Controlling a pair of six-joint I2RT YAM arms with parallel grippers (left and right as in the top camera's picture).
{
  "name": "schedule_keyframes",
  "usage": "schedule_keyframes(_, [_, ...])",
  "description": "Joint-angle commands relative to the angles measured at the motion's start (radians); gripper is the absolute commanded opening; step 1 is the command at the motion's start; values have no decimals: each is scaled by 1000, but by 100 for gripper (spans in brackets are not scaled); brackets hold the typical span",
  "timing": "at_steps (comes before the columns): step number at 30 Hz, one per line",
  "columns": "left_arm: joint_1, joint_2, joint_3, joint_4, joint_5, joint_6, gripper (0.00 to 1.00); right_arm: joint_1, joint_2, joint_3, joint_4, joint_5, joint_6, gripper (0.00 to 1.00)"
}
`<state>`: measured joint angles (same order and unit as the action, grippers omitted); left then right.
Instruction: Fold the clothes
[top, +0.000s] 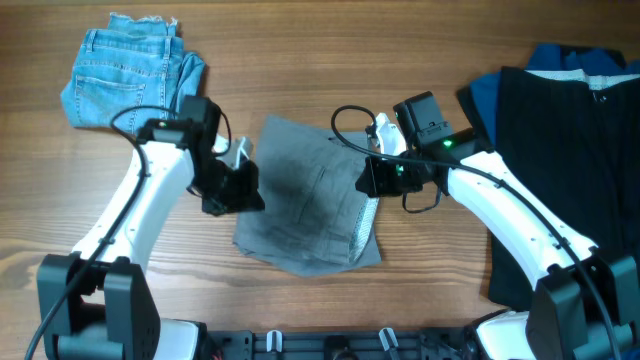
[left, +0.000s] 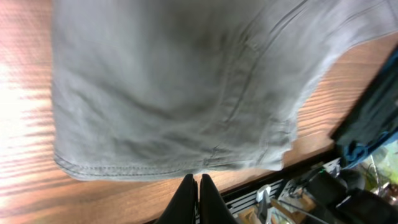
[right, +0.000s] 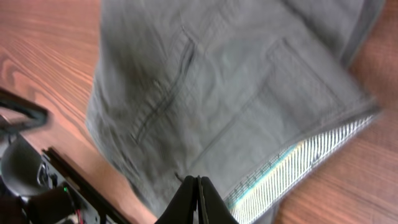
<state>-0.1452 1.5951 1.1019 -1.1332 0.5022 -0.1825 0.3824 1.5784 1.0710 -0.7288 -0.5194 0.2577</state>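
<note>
Grey shorts (top: 305, 200) lie at the centre of the wooden surface (top: 320, 60), partly doubled over, with the pale striped waistband lining exposed along the right edge. The left claw (left: 198, 186) is at the shorts' left hem, fingers pressed together with no gap. The right claw (right: 199, 186) is over the waistband edge, fingers likewise closed tight. Neither pinches cloth. Light-blue denim shorts (top: 130, 70) lie at far left. A black garment (top: 570, 150) lies over a blue garment (top: 485, 100) at far right.
</note>
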Motion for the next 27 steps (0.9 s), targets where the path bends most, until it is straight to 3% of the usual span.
schedule_keyframes(1, [-21, -2, -150, 35, -46, -218, 4, -2, -4, 5, 55, 13, -18, 6])
schedule_keyframes(6, [-21, -2, -369, 280, -51, -470, 4, -2, -4, 5, 111, 29, -6, 10])
schedule_keyframes(10, [-7, 19, -423, 702, -168, -470, 4, -2, -4, 4, 208, 45, -6, 12])
schedule_keyframes(13, [89, 51, -415, 1009, -186, -470, 4, -2, 0, 4, 291, 110, 13, 13])
schedule_keyframes(15, [166, 75, -373, 1090, -184, -469, 4, -2, 2, 3, 310, 169, 15, 14])
schedule_keyframes(17, [236, 78, -290, 1057, -80, -394, 6, -2, 2, 2, 308, 283, 15, 15])
schedule_keyframes(20, [262, 71, -188, 913, 97, -269, 29, -2, 9, 0, 309, 409, 14, 16])
schedule_keyframes(22, [244, 63, -163, 776, 161, -235, 52, -2, 40, 0, 308, 509, 14, 11])
schedule_keyframes(23, [228, 64, -163, 707, 159, -235, 65, -3, 68, 0, 307, 534, 12, 10])
schedule_keyframes(26, [176, 68, -169, 546, 155, -212, 92, -2, 175, 0, 308, 472, -26, 10])
schedule_keyframes(27, [163, 68, -169, 518, 155, -212, 96, -2, 204, 0, 307, 471, -30, 10])
